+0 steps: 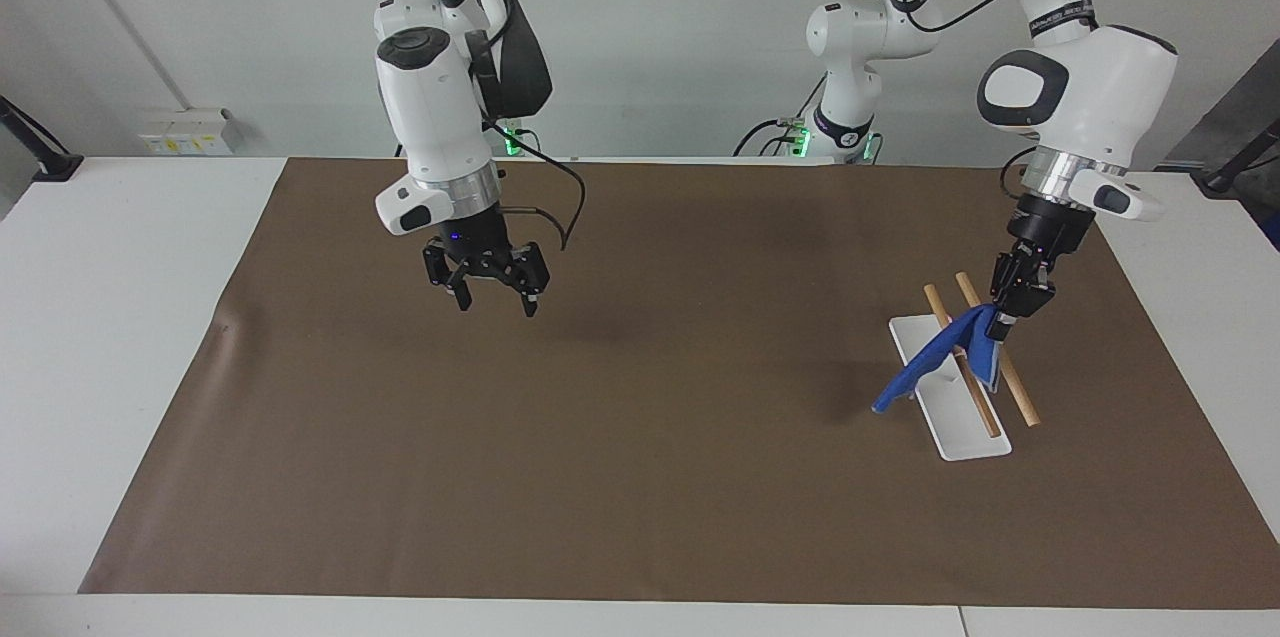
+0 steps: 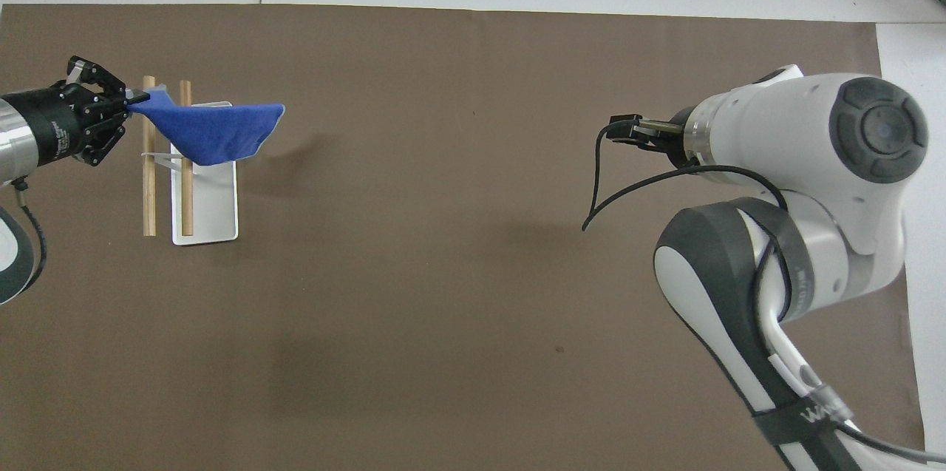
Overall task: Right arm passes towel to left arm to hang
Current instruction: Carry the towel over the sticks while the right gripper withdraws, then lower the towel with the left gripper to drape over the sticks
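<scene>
1. Fingers (image 1: 1003,300) of the left gripper (image 1: 1005,315) are clenched on one corner of the towel (image 1: 935,360); fingers (image 1: 462,297) of the right gripper (image 1: 494,299) are spread, with nothing between them.
2. Surface: a white table (image 1: 110,317) carries a large brown mat (image 1: 620,437) that covers most of its top. A small crease shows in the mat near its edge toward the right arm's end.
3. Room: a plain pale wall (image 1: 680,27) rises at the robots' end of the table, with a white socket strip (image 1: 185,131) low on it. Green lights glow near the arm bases.
4. The right arm (image 1: 430,117), toward its own end of the table, points its gripper straight down and hangs over bare mat. A black cable loops from its wrist.
5. The left arm (image 1: 1085,107), toward its own end, reaches down over the rack (image 1: 948,387).
6. The rack is a white rectangular base plate bearing two wooden rails (image 1: 990,347) side by side, raised on a thin white wire frame.
7. The towel (image 2: 211,131) hangs from the left gripper (image 2: 122,110) over the rack. In the facing view it drapes across the rails and trails down past the base plate's edge, toward the middle of the mat. Whether the cloth rests on the rails cannot be told.
</scene>
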You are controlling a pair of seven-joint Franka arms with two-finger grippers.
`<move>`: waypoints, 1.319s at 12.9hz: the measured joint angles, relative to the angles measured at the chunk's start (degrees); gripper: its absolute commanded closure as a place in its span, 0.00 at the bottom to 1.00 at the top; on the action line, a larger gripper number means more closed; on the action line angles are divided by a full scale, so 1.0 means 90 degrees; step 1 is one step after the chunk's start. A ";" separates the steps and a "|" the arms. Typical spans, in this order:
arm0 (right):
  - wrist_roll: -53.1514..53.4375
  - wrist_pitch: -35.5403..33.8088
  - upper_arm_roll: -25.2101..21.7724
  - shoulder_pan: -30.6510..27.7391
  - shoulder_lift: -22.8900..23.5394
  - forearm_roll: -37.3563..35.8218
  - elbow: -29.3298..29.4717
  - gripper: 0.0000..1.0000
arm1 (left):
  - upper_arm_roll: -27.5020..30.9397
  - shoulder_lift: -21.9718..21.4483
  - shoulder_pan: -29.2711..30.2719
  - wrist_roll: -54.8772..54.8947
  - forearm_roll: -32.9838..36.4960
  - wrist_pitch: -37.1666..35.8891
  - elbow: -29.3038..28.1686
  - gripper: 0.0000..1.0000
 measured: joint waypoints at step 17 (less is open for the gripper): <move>-0.2146 -0.3766 -0.1278 -0.0626 -0.0908 -0.0046 0.1547 0.00 | 0.0000 -0.0010 0.0775 0.0465 0.1585 -0.1536 0.0583 1.00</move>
